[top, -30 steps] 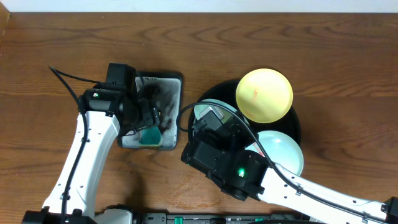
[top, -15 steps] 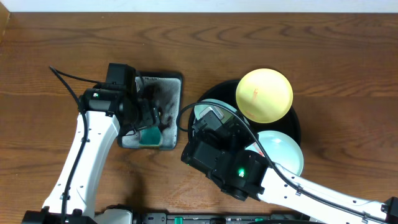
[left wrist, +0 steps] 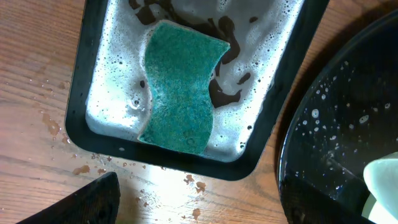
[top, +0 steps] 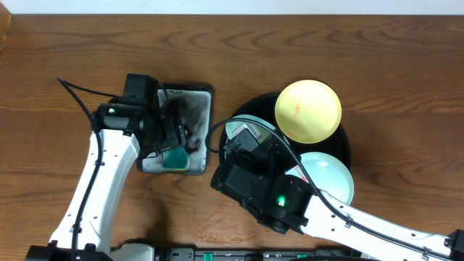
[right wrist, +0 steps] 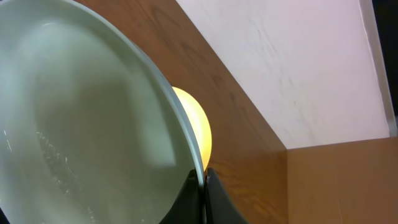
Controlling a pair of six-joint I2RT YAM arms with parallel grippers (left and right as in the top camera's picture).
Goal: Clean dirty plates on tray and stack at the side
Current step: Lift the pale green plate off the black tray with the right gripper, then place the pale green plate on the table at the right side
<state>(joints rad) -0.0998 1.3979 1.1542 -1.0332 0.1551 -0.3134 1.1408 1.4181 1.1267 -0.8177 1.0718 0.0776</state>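
Note:
My right gripper (right wrist: 203, 177) is shut on the rim of a pale mint-blue plate (right wrist: 81, 124) and holds it tilted over the left part of the large round black tray (top: 346, 148). From overhead only an edge of this plate (top: 234, 130) shows beside the right wrist. A second mint-blue plate (top: 330, 177) lies in the tray. The pale yellow plate (top: 308, 110), with a small red mark, rests at the tray's far side and also shows in the right wrist view (right wrist: 200, 132). My left gripper (left wrist: 199, 202) is open and empty above the near edge of the small soapy tray (left wrist: 84, 74).
A green sponge (left wrist: 180, 87) lies in foam in the small rectangular black tray (top: 203, 98). Brown droplets spot the wood near that tray's front edge (left wrist: 193, 180). The round tray's wet rim (left wrist: 336, 124) lies close to the right of the soapy tray.

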